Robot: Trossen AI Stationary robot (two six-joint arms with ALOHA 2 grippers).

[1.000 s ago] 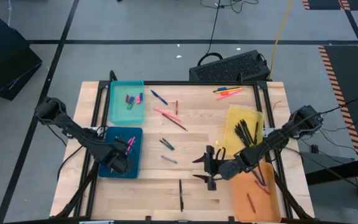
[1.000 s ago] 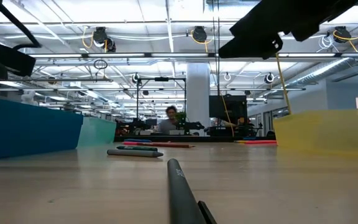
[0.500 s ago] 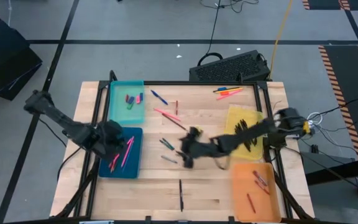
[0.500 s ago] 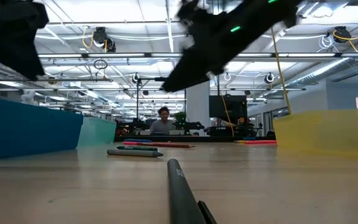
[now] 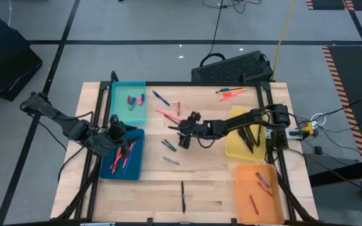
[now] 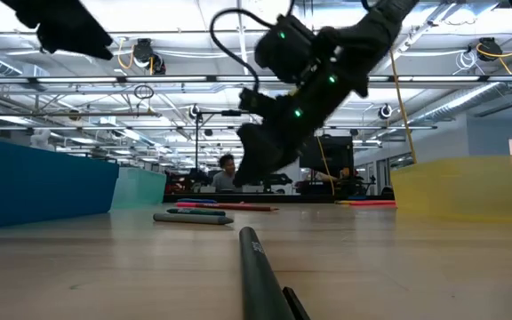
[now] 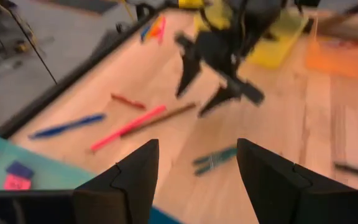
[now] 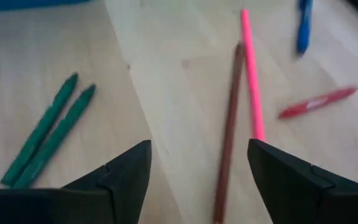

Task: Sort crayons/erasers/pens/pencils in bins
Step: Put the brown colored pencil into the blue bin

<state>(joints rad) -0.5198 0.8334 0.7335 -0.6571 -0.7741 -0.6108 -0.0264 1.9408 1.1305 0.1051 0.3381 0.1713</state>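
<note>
**Q:** Where do the two arms stand over the table (image 5: 219,182)?

**A:** The right gripper (image 5: 182,130) reaches across to the middle of the wooden top, its fingers spread wide and holding nothing. It hangs above a brown pencil (image 8: 227,134) that lies alongside a pink pen (image 8: 251,68). The left gripper (image 5: 115,135) sits over the dark blue bin (image 5: 119,171) at the table's left side, also spread and empty.

**Q:** What lies around the right gripper?

**A:** Its wrist view shows two green crayons (image 8: 47,129) lying side by side, apart from the brown pencil. A red crayon (image 8: 317,102) rests just beyond the pink pen, and a blue pen (image 8: 302,28) lies farther off.

**Q:** And the bins?

**A:** The teal bin (image 5: 119,112) stands at the far left with erasers (image 5: 134,100) in it. The dark blue bin touches its near edge and holds several pink and red sticks. The yellow bin (image 5: 236,147) on the right holds a pile of dark sticks. The orange bin (image 5: 245,204) sits nearer the front with a few crayons (image 5: 259,187) inside.

**Q:** Anything still loose?

**A:** A black pen (image 5: 183,195) lies near the front edge. A cluster of pink and orange pens (image 5: 230,93) rests at the far right corner.
</note>
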